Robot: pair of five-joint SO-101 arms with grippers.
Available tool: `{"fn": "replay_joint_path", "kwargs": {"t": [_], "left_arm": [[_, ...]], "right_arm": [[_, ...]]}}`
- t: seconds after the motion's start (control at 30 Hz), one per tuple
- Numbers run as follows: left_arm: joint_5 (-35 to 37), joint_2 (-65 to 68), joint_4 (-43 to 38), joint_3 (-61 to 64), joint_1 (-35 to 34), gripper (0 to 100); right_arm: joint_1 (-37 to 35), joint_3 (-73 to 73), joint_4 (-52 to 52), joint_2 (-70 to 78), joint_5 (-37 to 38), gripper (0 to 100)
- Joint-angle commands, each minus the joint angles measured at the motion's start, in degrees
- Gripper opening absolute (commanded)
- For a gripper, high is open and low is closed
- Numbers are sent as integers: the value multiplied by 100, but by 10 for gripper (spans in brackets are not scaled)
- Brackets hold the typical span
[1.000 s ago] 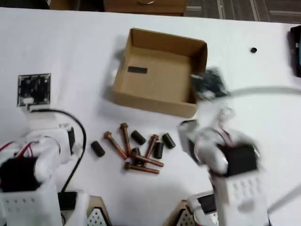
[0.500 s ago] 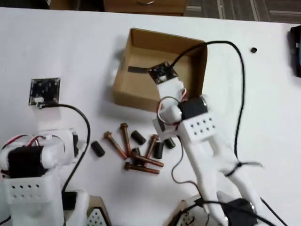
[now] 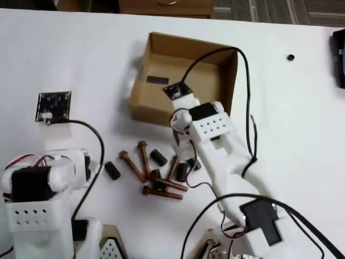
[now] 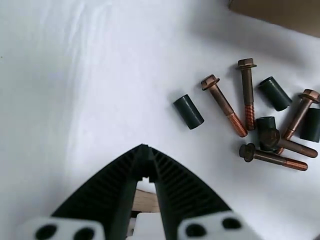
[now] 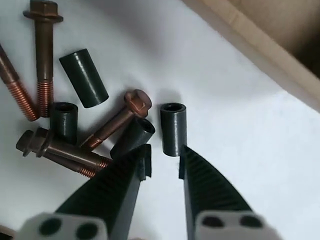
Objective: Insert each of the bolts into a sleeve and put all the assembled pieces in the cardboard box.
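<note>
Although the table (image 3: 81,54) carries the full kit, nothing is assembled: the box (image 3: 151,114) is seen without any piece in it.

Right arm (image 3: 226,151): a second ago it is caught blurred and folded back beside the box. Half a second ago it is stretched over the box's front wall. Now it is lowered onto the box-side end of the pile.

Left arm (image 3: 38,189): hardly shifted over the same span, parked near the table's front edge, apart from the pile.

Right gripper (image 5: 163,161): jaws parted narrowly, nothing held, tips just beside one end of an outlying sleeve (image 5: 173,129) that lies on its side.

Left gripper (image 4: 145,150): tips pressed together, nothing between them.

Five bolts (image 3: 161,192) are counted, loose and partly crossed, in front of the box. Sleeves (image 3: 158,157) are scattered among them, with a lone sleeve (image 4: 188,111) set off on the left.

Judgement: the reach is done and a first pick is being lined up. The outlying sleeve is the likely target. The gap looks barely wider than it, so a wider opening may be needed.
</note>
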Motion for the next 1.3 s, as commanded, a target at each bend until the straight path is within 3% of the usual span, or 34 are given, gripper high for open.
{"fn": "replay_joint_path", "kwargs": {"t": [0.0,0.23,0.43,1.03,1.17,1.27], "left_arm": [[9,9,18,4,-53,23],[0,9,18,4,-53,23],[0,9,18,4,-53,23],[18,9,-62,4,-35,23],[18,9,-62,242,-18,23],[26,9,-105,479,-18,23]], "right_arm": [[-31,-211,-40,163,44,89],[171,-211,-224,655,62,88],[233,-220,-418,1051,563,88],[215,-255,-910,2273,563,87],[251,-255,-910,2281,563,11],[242,-255,-901,2281,527,18]]}}
